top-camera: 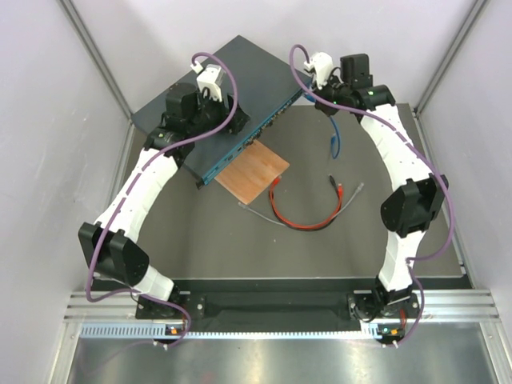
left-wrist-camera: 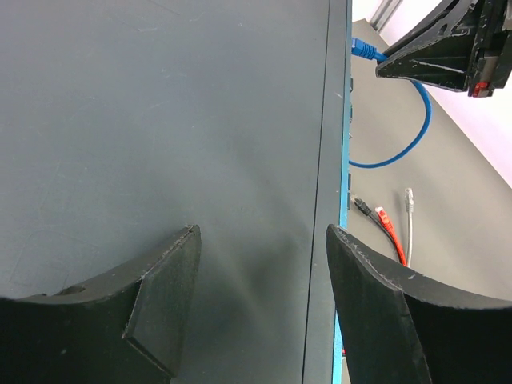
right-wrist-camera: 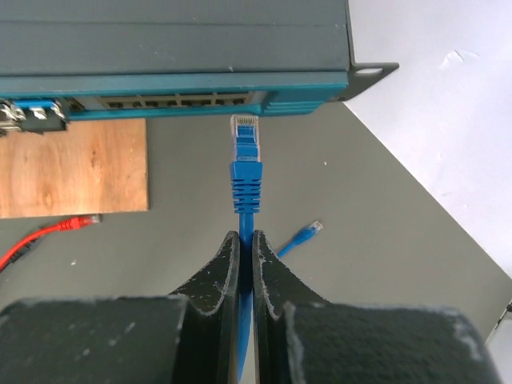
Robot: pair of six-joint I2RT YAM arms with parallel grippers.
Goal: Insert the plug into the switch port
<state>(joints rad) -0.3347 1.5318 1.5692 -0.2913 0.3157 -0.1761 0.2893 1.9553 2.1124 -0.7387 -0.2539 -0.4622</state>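
The switch [top-camera: 240, 80] is a flat slate-grey box lying at an angle at the back of the table, its teal front edge [right-wrist-camera: 176, 82] carrying a row of small sockets [right-wrist-camera: 180, 102]. My right gripper [right-wrist-camera: 246, 240] is shut on a blue cable just behind its boot. The clear-tipped blue plug [right-wrist-camera: 246, 134] points at the right end of the socket row and stops a short gap in front of it. My left gripper [left-wrist-camera: 264, 236] is open over the switch's top [left-wrist-camera: 160, 120] near the front edge, with nothing between its fingers. From above, the left gripper [top-camera: 228, 118] sits on the switch and the right gripper [top-camera: 310, 90] at its right corner.
A brown wooden board [top-camera: 252, 172] lies in front of the switch. A red cable [top-camera: 304, 216] curls on the grey mat beside a black one and a thin white one [top-camera: 260, 214]. The blue cable's free end [right-wrist-camera: 308, 234] rests on the mat. White walls close in on both sides.
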